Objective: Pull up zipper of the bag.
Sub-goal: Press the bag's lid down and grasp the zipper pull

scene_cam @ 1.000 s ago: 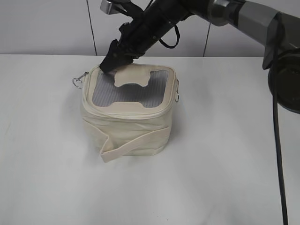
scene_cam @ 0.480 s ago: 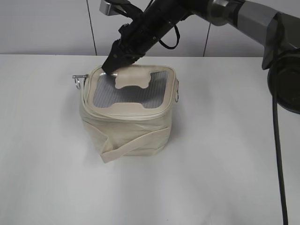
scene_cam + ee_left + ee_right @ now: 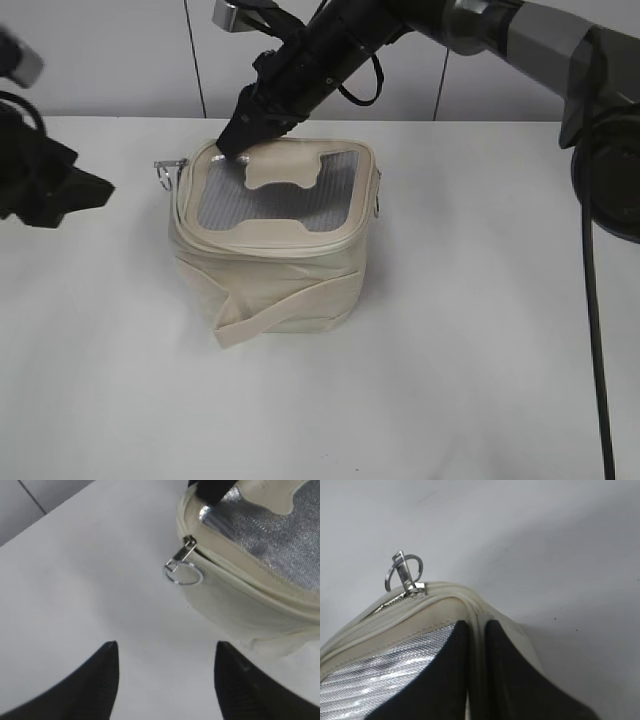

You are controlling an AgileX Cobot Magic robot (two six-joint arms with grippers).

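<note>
Looking from the exterior view, the bag [image 3: 275, 240] sits mid-tabletop [image 3: 450, 350], soft and light, likely to slump; my right gripper [image 3: 240, 135] pinches its lid's back rim, while my left gripper [image 3: 75, 190] hangs well apart. Left wrist view: those jaws gape wide, empty, facing the zipper [image 3: 190, 545] and its small slippery ring pull [image 3: 183, 573], the place to grab. Right wrist view: narrow fingers [image 3: 445, 680] clamp the rim.
</note>
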